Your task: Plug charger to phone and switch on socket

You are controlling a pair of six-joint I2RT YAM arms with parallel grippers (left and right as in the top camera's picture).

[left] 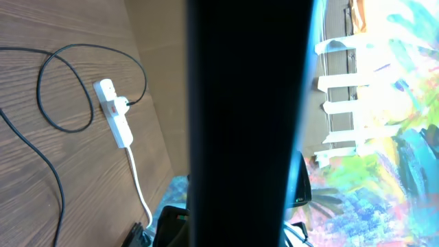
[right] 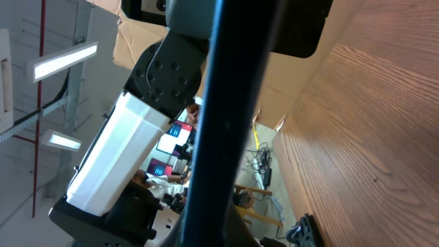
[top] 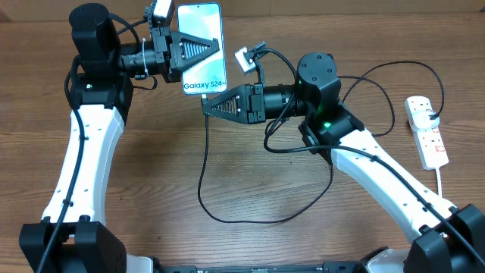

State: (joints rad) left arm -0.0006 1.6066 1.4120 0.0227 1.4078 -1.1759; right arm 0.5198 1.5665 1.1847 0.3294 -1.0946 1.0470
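The phone [top: 198,30], light blue screen up with "Galaxy S24+" on it, is held above the table at the back, with my left gripper [top: 221,43] shut on it. In the left wrist view the phone [left: 247,123] is a wide dark band that hides the fingers. My right gripper [top: 204,107] is shut on the tip of the charger, just below the phone's near edge; I cannot tell whether the tip touches it. The charger cable [top: 202,167] hangs down and loops over the table. The socket [top: 426,129] lies at the far right, also seen as the socket [left: 113,113].
A white plug [top: 432,117] sits in the socket, and its white cord [top: 442,178] runs towards the front right. Cable loops [top: 383,98] lie between the right arm and the socket. The table's edge and a colourful wall [left: 384,137] show in the left wrist view.
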